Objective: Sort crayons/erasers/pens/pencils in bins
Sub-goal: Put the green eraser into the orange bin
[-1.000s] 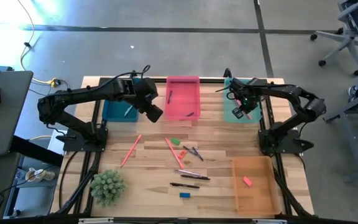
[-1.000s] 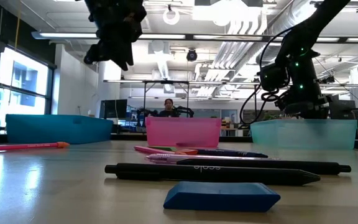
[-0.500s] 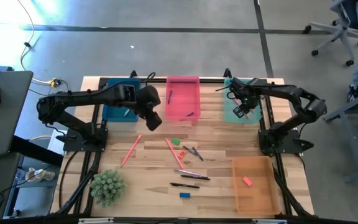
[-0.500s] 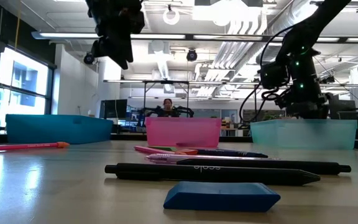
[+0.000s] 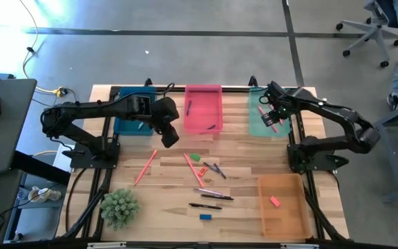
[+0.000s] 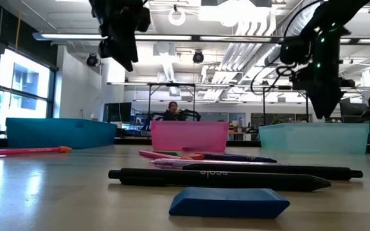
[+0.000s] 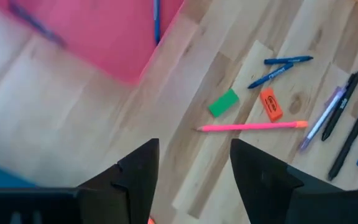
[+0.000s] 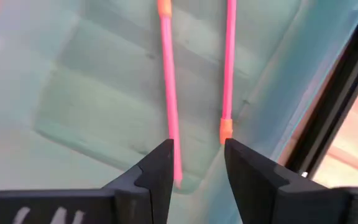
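Observation:
My left gripper (image 5: 166, 137) hangs open above bare table between the dark blue bin (image 5: 131, 122) and the pink bin (image 5: 204, 108), nothing between its fingers (image 7: 194, 146). Ahead of it lie a green eraser (image 7: 223, 102), an orange eraser (image 7: 270, 104), a pink pencil (image 7: 253, 126), two blue crayons (image 7: 288, 60) and dark pens (image 7: 347, 134). My right gripper (image 5: 273, 117) stands open above the teal bin (image 5: 257, 124), clear of two pink pencils (image 8: 168, 87) lying on the bin's floor. The blue eraser (image 6: 229, 202) lies flat near the front edge.
The orange bin (image 5: 282, 206) at the near right holds a pink eraser (image 5: 275, 201). Dark sticks lie in the pink bin (image 5: 188, 107). Another pink pencil (image 5: 146, 167) lies left of centre. A green spiky plant (image 5: 119, 207) stands at the near left.
My right gripper has risen straight up out of the teal bin, with the pink pencils left lying on the bin's floor. My left gripper has shifted slightly toward the near edge and rolled a little.

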You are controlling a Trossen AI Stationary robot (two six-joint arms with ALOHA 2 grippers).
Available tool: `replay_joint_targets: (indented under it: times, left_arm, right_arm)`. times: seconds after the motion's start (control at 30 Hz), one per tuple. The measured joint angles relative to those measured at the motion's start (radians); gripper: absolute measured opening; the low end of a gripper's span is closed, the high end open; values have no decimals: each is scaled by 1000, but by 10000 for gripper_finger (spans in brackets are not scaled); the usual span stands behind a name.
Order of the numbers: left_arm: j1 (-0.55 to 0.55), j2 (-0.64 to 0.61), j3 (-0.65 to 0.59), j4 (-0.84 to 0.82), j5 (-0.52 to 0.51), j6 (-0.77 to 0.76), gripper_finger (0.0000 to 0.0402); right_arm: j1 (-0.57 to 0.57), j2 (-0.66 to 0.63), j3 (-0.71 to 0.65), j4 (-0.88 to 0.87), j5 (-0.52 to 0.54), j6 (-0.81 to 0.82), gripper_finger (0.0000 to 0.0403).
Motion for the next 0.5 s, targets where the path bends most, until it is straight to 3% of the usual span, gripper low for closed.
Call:
replay_joint_targets:
  times: [0.27,0.5]
  left_arm:
    - [-23,67,0,148,-2,181,185]
    - [-48,143,1,240,-3,286,182]
  right_arm:
    - [0,-130,0,11,-18,71,136]
    - [0,-144,0,26,-15,73,136]
